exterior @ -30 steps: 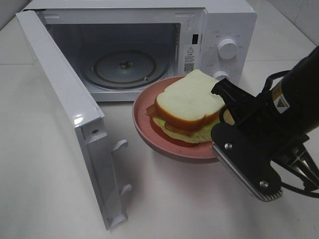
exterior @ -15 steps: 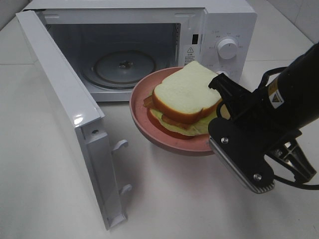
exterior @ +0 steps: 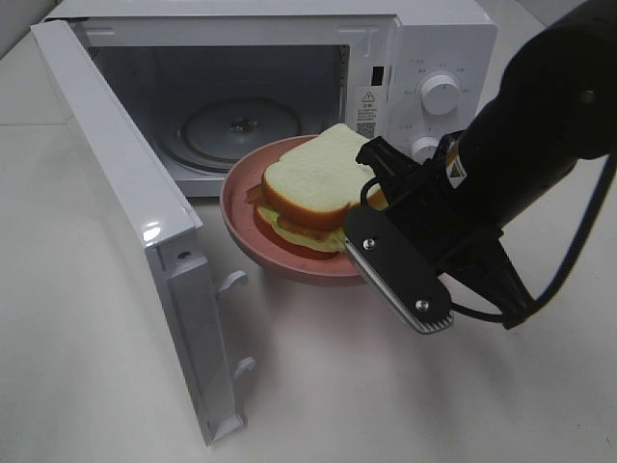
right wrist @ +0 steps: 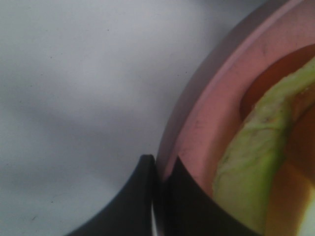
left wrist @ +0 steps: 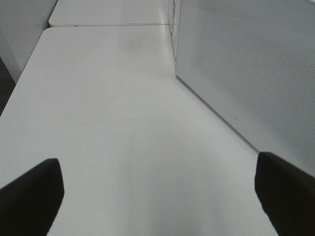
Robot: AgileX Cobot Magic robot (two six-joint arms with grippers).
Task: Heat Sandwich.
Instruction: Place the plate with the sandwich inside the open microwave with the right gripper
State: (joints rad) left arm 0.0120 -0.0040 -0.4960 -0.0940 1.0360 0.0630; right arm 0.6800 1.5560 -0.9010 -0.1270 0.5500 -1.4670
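Right gripper (exterior: 374,196): jaws clamped on the rim of the round pink plate (exterior: 238,220). In the right wrist view the two black fingertips (right wrist: 142,196) pinch the rim from either side, next to the green filling.

Square white-bread sandwich (exterior: 308,181), with green and reddish filling at its edges, lies flat on this plate. Plate and sandwich are directly in front of the open cavity of the white microwave oven (exterior: 424,39), toward its control-knob side. The plate's far edge overlaps the cavity sill in the high view; I cannot tell whether it has crossed the sill. The plate appears lifted off the white table (exterior: 386,405), with a shadow beneath it.

Microwave door (exterior: 125,212) is swung fully open. The glass turntable (exterior: 241,130) is visible inside the cavity.

Left gripper (left wrist: 157,196): jaws spread wide, with only table surface showing between them. It sits low over the table near the outer, perforated face of the microwave door.
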